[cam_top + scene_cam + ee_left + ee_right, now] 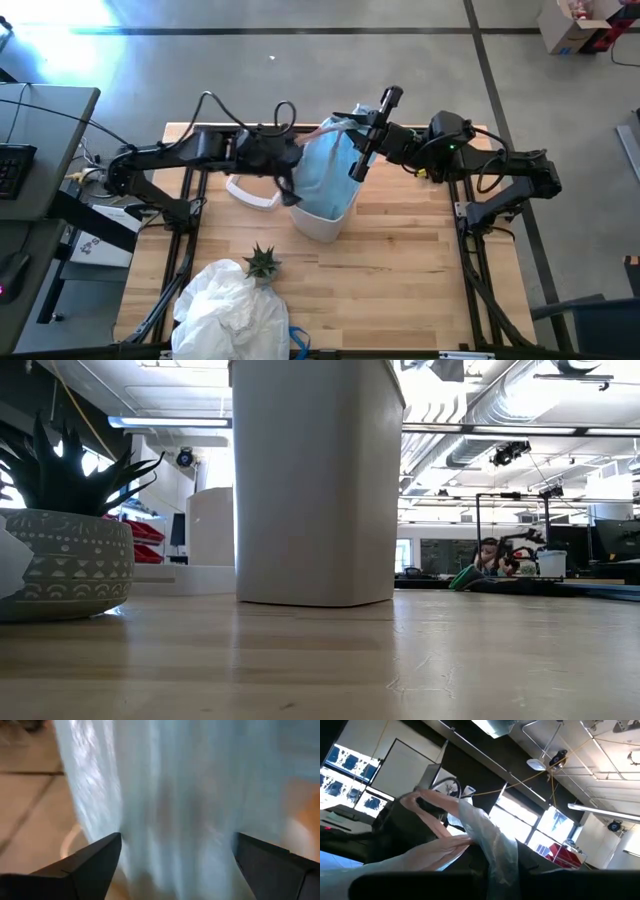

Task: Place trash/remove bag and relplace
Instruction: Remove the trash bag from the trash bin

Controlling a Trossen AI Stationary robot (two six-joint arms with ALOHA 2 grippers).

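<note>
A: Gripping at the twelve o'clock edge: right gripper [366, 135] is clamped on the thin translucent light-blue plastic bag [328, 170], drawn up out of the tall white plastic bin [322, 222]. Left gripper [284, 176] at nine o'clock of the bag, fingers [85, 867] spread, holding nothing.

B: Progress?

A: Removal looks about half done; replacing remains. Bin's inside unseen. Crumpled white plastic heap [232, 308] lies at seven o'clock.

The bin [325, 222] stands near the middle of the worktop [400, 270]. The bag [328, 165] hangs out of the bin's top, between the two arms. The left gripper [290, 185] is just beside the bag, and the right gripper [345, 128] is at the bag's top. The plant [262, 263] sits in front of the bin, next to a heap of plastic [232, 310].
</note>
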